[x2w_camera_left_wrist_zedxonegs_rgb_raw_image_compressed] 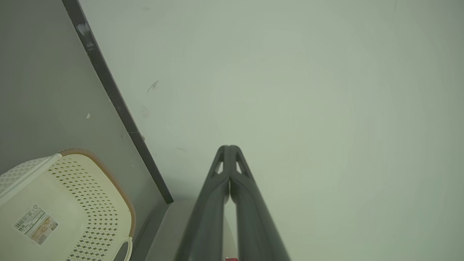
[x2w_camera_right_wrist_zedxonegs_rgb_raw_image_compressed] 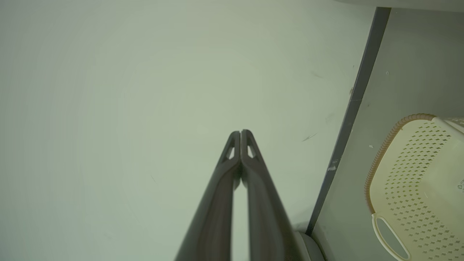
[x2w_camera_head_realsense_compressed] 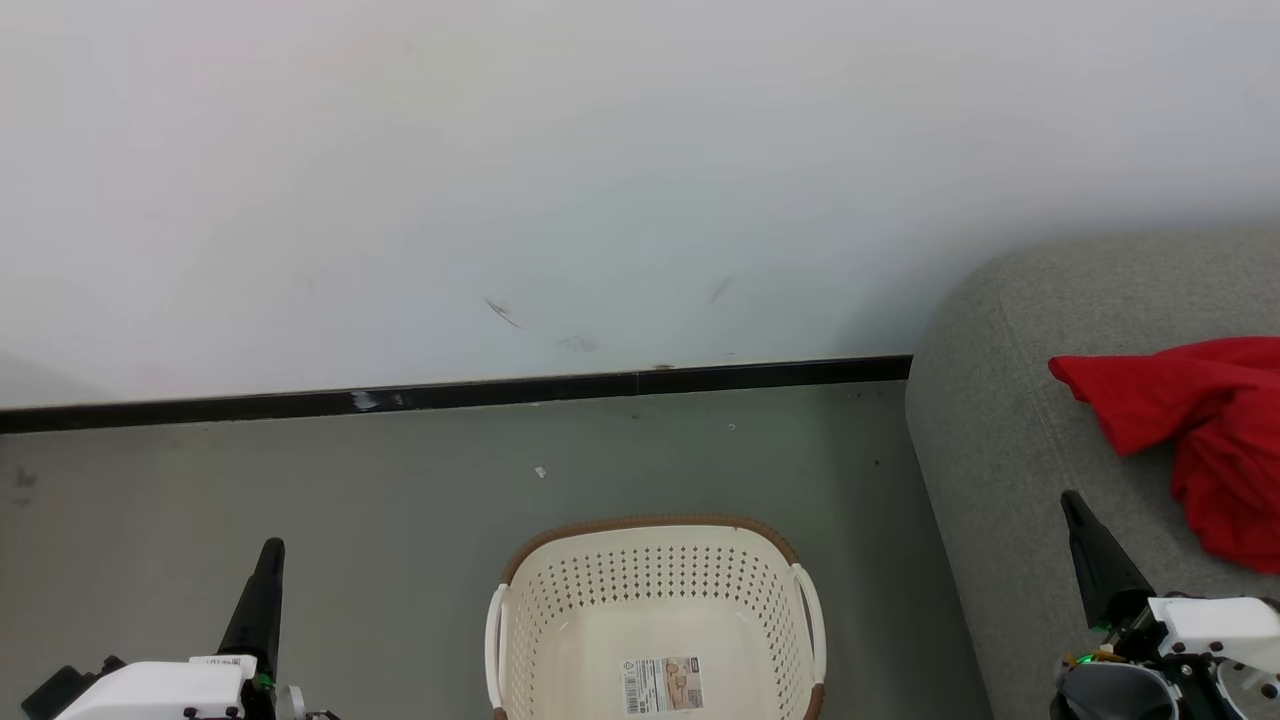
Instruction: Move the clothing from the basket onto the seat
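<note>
Red clothing (x2w_camera_head_realsense_compressed: pixel 1195 430) sits bunched on the grey sofa (x2w_camera_head_realsense_compressed: pixel 1000 450), at the right of the head view and cut by the frame's right edge. It touches neither gripper.

Cream basket (x2w_camera_head_realsense_compressed: pixel 650 570) stands on the floor (x2w_camera_head_realsense_compressed: pixel 300 480) at bottom centre, just left of the sofa, brown rim toward the wall (x2w_camera_head_realsense_compressed: pixel 500 150). Its bottom is in plain sight, with the label (x2w_camera_head_realsense_compressed: pixel 662 684) showing.

Left gripper (x2w_camera_head_realsense_compressed: pixel 272 548): low at the lower left, over the floor and well left of the basket. White wrist housing at the frame's bottom edge, fingers pointing up the view with a slight lean to the right. Jaws closed, holding nothing. In the left wrist view the two fingers (x2w_camera_left_wrist_zedxonegs_rgb_raw_image_compressed: pixel 214 203) meet at the tips and aim at the wall, with the basket at lower left and the black baseboard (x2w_camera_head_realsense_compressed: pixel 500 392) running diagonally beside it.

Right gripper (x2w_camera_head_realsense_compressed: pixel 1070 498): low at the lower right, over the sofa's front part, near the clothing but apart from it. Fingers point up the view and lean left. Jaws closed, holding nothing. In the right wrist view the fingers (x2w_camera_right_wrist_zedxonegs_rgb_raw_image_compressed: pixel 217 203) are pressed together at the tips, aimed at the wall, with the basket at the right edge.
</note>
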Tool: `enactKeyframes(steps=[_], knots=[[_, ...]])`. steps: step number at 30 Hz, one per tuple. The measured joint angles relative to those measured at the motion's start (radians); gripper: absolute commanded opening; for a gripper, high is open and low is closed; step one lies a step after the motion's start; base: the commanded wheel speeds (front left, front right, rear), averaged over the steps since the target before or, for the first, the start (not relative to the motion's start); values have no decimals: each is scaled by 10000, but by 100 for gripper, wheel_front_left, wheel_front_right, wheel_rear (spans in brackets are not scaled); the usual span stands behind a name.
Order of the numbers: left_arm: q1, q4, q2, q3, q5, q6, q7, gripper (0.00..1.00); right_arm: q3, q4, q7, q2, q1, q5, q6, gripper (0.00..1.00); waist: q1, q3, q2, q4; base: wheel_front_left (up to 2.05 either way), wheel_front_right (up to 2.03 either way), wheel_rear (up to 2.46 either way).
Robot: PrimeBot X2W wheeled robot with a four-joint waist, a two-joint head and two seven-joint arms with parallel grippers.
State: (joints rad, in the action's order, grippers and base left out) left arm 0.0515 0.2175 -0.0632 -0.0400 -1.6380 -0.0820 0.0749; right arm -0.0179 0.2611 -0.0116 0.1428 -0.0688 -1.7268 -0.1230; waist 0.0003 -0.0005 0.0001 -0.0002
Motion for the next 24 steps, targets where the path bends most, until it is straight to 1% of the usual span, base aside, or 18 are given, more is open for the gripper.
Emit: enactKeyframes(steps=[24], knots=[[1, 54, 2, -10, 0, -2, 2, 0, -4, 8, 0, 2, -1, 0, 0, 0, -1, -1, 0, 0, 0, 0, 0]])
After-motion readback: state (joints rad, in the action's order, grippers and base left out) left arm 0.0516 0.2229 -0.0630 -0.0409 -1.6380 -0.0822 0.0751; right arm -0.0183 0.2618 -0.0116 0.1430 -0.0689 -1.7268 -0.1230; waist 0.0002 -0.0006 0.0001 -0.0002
